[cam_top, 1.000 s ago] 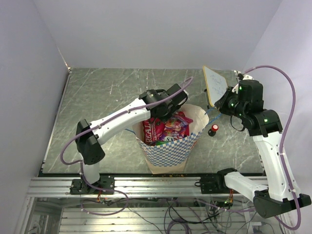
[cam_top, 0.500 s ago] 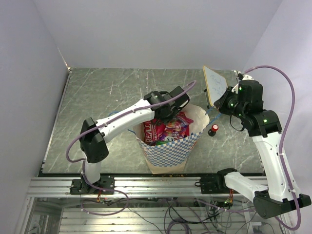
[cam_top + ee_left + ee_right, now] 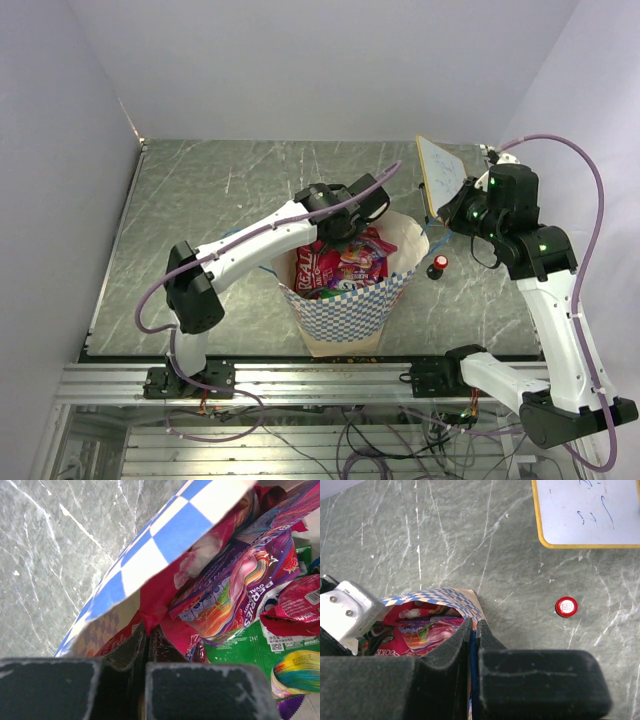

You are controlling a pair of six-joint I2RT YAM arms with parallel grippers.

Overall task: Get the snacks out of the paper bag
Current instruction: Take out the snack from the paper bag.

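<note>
Currently, the left gripper (image 3: 148,630) is working inside the mouth of the large blue-and-white checkered paper bag (image 3: 345,300), which is standing upright on the grey marbled desk (image 3: 200,200) towards its near edge. The jaws are standing narrow and appear to be pinching a fold of a shiny red packet (image 3: 150,611); how firm the hold is cannot be told. The right gripper (image 3: 472,626) is gripping the bag by its thin blue cord handle (image 3: 471,655) at the right side, jaws closed on it, apparently anchoring the bag.

Assessment: the lift is calling for a straight upward draw, because the checkered rim (image 3: 150,555) is overhanging the left jaws and a slanted pull is likely to catch it. The right arm's hold is what is stopping the bag from rising with the packet.

Obstructions: a pink-purple candy bag (image 3: 240,580) and a green packet (image 3: 245,650) are lying against the red one and may drag along. A small red-and-black knob (image 3: 566,606) is sitting on the desk just right of the bag, and a yellow-framed whiteboard (image 3: 590,512) is standing propped up beyond it.
</note>
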